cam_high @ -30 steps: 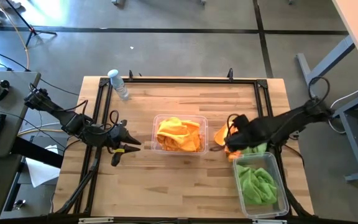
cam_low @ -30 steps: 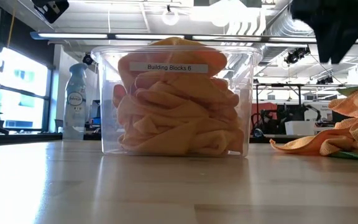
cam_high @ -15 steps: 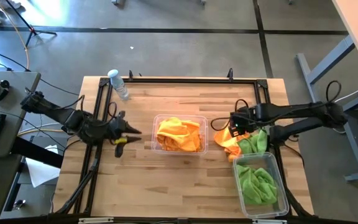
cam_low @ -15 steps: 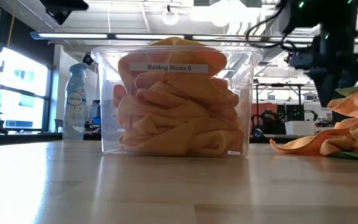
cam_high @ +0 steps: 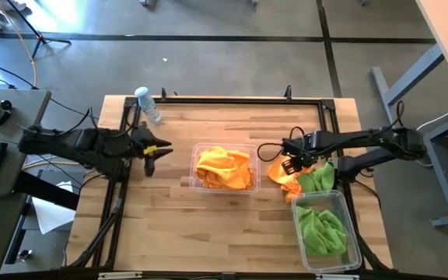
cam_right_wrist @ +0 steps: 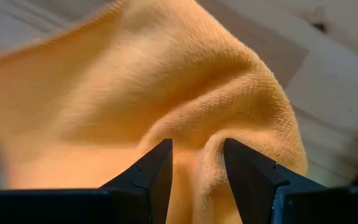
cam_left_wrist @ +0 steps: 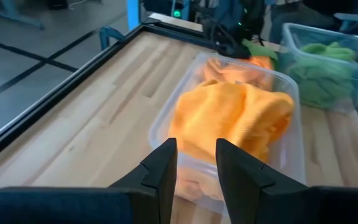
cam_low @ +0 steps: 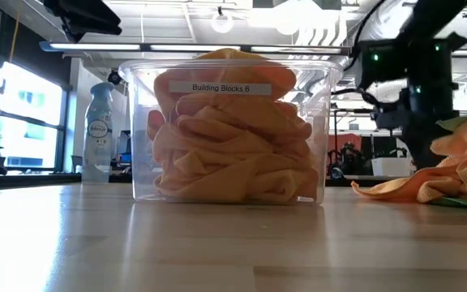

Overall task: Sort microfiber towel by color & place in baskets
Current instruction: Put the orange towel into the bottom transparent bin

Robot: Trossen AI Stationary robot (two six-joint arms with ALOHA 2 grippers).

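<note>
Right gripper (cam_high: 286, 165) is down over the loose orange towel (cam_high: 280, 173), which lies on the table between the two tubs, just beside a green towel (cam_high: 317, 177). From the wrist camera the fingers (cam_right_wrist: 151, 174) straddle a raised fold of that orange towel (cam_right_wrist: 166, 93), parted, with nothing pinched yet. The centre tub (cam_high: 197, 185) is already heaped with orange cloths (cam_high: 224, 167), piled above the rim. The other tub (cam_high: 352, 233), at the near right corner, holds green ones (cam_high: 321, 229).

Left gripper (cam_high: 152, 150) hangs off to the left of the centre tub, clear of it, fingers (cam_left_wrist: 160, 171) a little apart and empty, pointed toward the orange pile (cam_left_wrist: 235, 121).

This cloth looks soft, light and floppy. I'd expect it to drape and drag, maybe snagging the green towel alongside it. The best hold seems to be that upstanding ridge between the fingers: pinch the fold, not the flat. With the orange tub so full, a dropped towel could well slide off the top.
</note>
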